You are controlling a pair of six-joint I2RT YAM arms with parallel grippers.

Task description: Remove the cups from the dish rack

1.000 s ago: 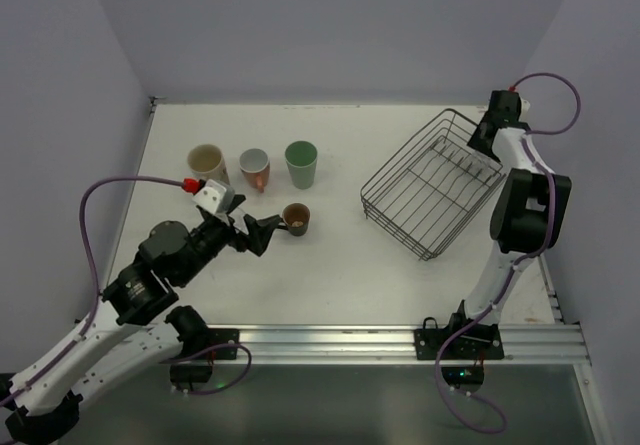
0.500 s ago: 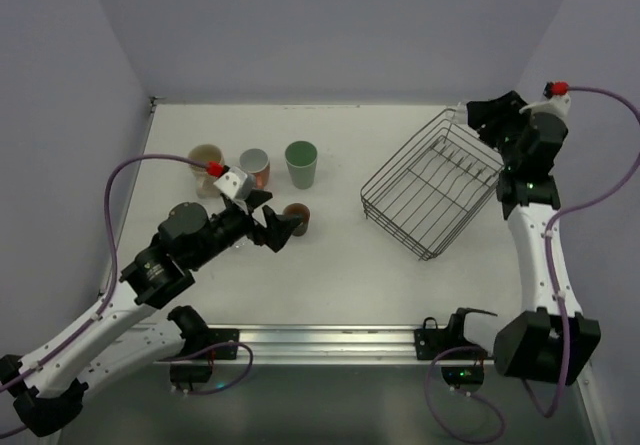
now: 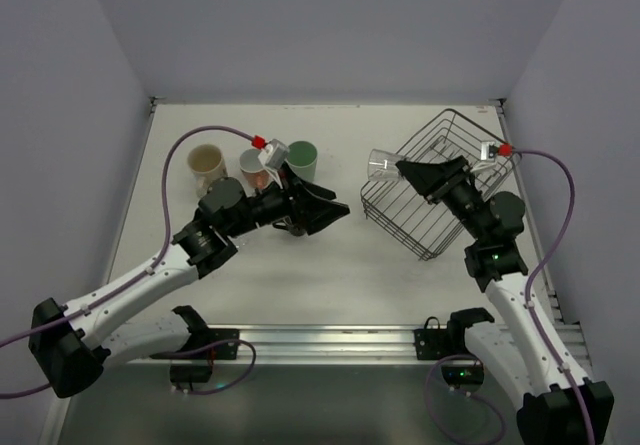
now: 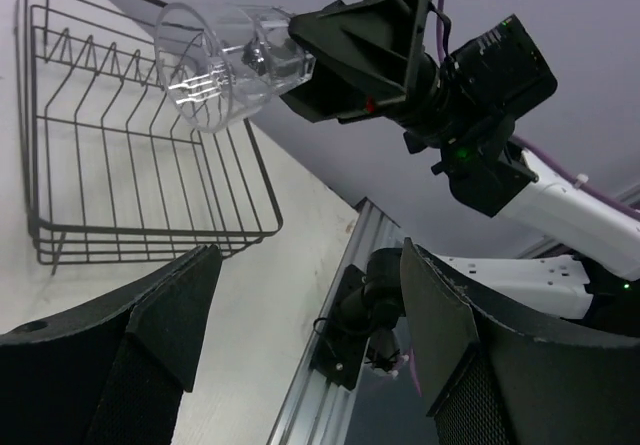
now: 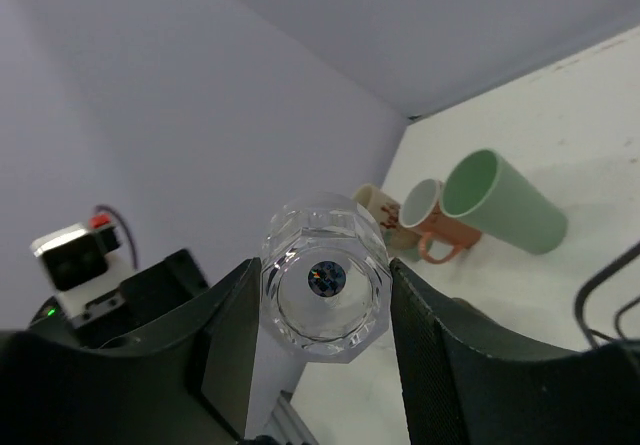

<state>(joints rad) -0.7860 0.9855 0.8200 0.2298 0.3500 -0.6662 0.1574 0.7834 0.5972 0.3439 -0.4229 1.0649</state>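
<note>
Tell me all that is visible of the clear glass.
The clear glass is a transparent, empty-looking tumbler with a faceted base and a wider round mouth. It lies on its side in the air by the dish rack's left edge, mouth pointing left. Only the right gripper touches it, shut on its base end.

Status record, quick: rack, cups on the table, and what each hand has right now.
dish rack: right side, no cups seen inside
clear glass: tipped sideways in the air, by the rack's left edge
right hand: shut on clear glass
left hand: open, empty, pointing toward the glass
standing back left: beige mug, pinkish cup, green tumbler
</note>
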